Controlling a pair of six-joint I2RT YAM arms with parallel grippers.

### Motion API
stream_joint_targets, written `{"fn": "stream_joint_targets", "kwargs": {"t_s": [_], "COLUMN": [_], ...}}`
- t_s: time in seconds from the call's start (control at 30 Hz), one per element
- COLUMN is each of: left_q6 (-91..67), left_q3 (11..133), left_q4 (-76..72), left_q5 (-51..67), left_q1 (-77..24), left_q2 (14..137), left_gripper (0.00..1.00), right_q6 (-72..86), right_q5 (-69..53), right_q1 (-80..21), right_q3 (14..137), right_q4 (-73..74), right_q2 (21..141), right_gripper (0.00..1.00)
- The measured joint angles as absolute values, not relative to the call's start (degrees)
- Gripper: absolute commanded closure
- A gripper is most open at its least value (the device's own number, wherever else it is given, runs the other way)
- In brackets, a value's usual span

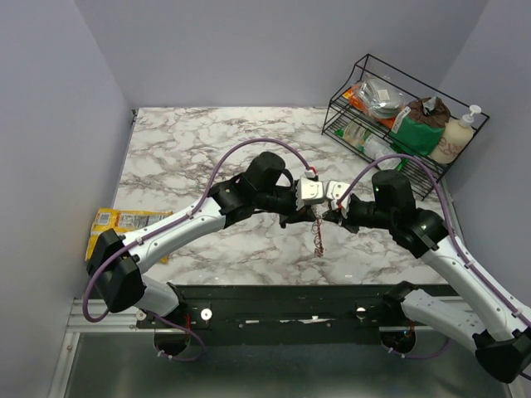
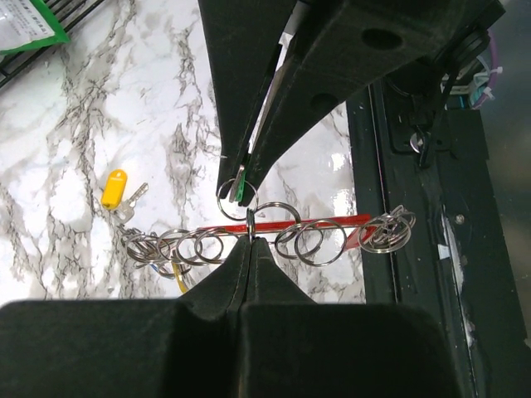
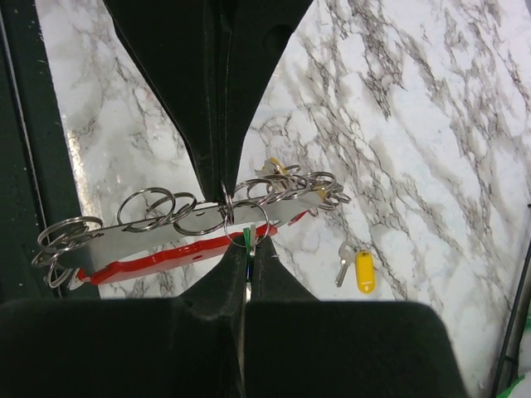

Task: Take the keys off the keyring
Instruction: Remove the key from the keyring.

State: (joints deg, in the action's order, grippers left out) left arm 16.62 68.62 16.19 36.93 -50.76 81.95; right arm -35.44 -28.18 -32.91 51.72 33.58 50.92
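**Both tools closed at the keyring, mid-bench**

At the far left edge of the bench [image 1: 191, 141] a yellow snack packet [image 1: 124, 222] lies flat, well apart from the work.

My left tool [image 2: 250, 240] is closed, its tips pinched on a split ring [image 2: 250, 219] at the keyring [image 2: 286, 224]. The keyring is held above the marble between my two tools. From the left wrist its red bar runs level, and a row of split rings is threaded along it. More rings are bunched at each end.

One yellow-headed key [image 2: 114, 188] lies loose on the bench, apart from the keyring.

My right tool [image 3: 247, 245] is closed on a green-headed key [image 2: 241, 190]. Its tips sit just beside those of the left tool, almost touching. I cannot tell whether this key's ring is clear of the bar.

At the far right corner stands a wire rack [image 1: 344, 124] holding packets and a pump bottle.
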Motion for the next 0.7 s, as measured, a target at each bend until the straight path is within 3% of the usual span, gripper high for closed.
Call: {"fn": "stream_joint_targets", "kwargs": {"t_s": [0.7], "left_q6": [19.8], "left_q3": [68.9], "left_q4": [20.9], "left_q5": [42.1], "left_q1": [-52.0], "left_q2": [78.7], "left_gripper": [1.00], "right_q6": [-35.3], "right_q5": [-45.7], "right_q1": [-28.2], "right_q3": [53.8], "right_q4": [39.4], "right_q2": [51.1], "right_gripper": [0.99]}}
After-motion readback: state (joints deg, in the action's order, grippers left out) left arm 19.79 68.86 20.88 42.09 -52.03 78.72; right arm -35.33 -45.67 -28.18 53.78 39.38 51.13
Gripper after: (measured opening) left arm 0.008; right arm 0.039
